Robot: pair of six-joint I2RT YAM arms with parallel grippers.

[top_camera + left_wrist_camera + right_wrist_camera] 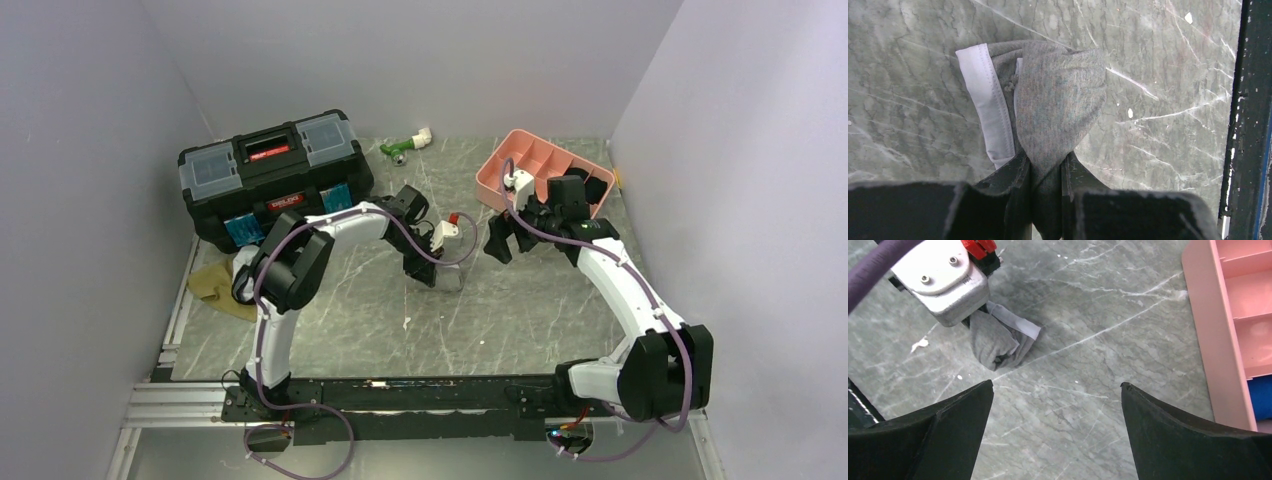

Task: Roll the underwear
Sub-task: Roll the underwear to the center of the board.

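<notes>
Left hand (1045, 172) clamps grey briefs (1060, 95), white waistband (988, 100) showing, the desk (1168, 60) in view around them; right hand (1057, 387) hovers nearby, spread apart, holding nothing.

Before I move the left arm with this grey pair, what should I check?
1. Left gripper shut on the grey underwear: ok, the cloth is pinched in its jaws.
2. Bundle rolled tight: not ok, it is a loose fold with the white waistband sticking out at one side.
3. Right gripper open and empty: ok.
4. Right gripper apart from the cloth: ok, bare table lies between them.
5. Free compartment in the pink tray: ok, several show bare floors in the right wrist view.
6. Bundle lifted or resting on the table: cannot tell.
</notes>
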